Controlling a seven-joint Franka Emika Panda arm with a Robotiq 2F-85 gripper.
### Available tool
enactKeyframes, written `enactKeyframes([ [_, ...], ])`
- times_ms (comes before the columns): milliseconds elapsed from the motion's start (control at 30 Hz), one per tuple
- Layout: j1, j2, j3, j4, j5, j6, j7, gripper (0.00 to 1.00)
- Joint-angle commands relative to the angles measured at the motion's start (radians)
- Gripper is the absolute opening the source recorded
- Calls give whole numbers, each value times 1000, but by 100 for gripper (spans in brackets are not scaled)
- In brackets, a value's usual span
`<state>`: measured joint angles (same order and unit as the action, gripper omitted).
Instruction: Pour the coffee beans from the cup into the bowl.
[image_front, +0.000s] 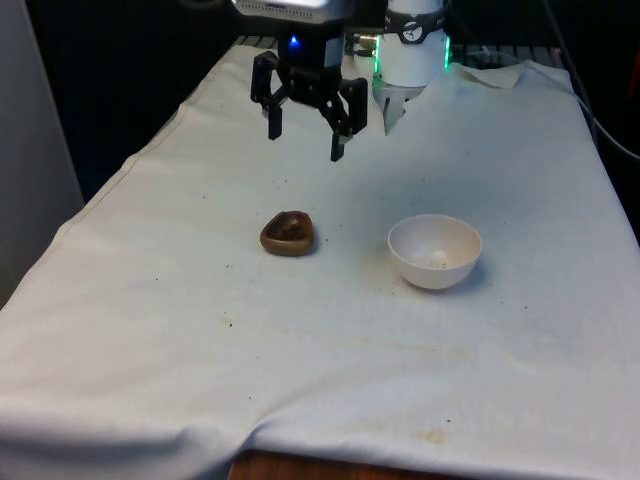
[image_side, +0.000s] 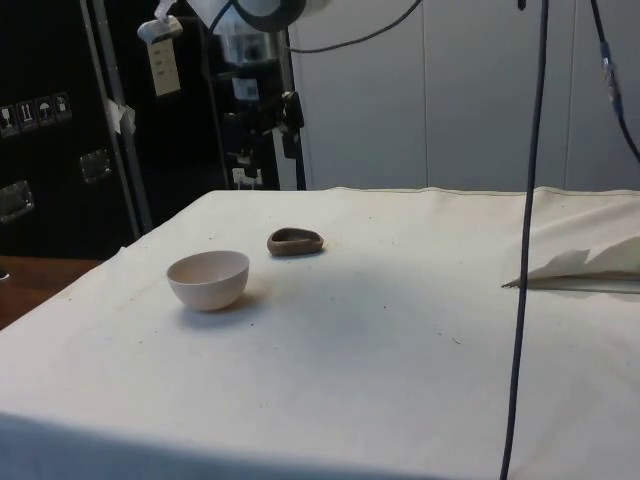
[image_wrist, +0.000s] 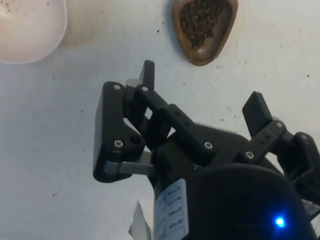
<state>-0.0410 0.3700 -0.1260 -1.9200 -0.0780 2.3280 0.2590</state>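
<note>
Cup: I see the brown cup (image_front: 287, 233) standing upright on the white cloth (image_front: 330, 350), with dark coffee beans (image_wrist: 201, 22) heaped inside it; it is shallow and rather teardrop-shaped in the wrist view. It lies beyond my fingertips and below them, not touched by either finger.
Bowl: the pale bowl (image_front: 434, 251) stands upright near the cup, to the front view's right of it, the two apart. It is off to one side of the fingers, further from them than the cup. I can make out a few specks on its inner wall, nothing more.
Gripper: my black gripper (image_front: 305, 133) hangs in the air above the cloth, on the far side of the cup, pointing down. Its two fingers (image_wrist: 257, 108) are spread wide with nothing between them.
Cloth: small dark crumbs lie scattered around the cup and under the fingers.
Far corner: a folded edge of cloth (image_side: 585, 264) lies well apart from everything.
</note>
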Motion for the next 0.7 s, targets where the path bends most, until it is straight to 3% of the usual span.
enactKeyframes([
  [0,-1,7,-1,8,4,-3,5,100],
  [667,-2,59,-29,59,8,-6,56,100],
])
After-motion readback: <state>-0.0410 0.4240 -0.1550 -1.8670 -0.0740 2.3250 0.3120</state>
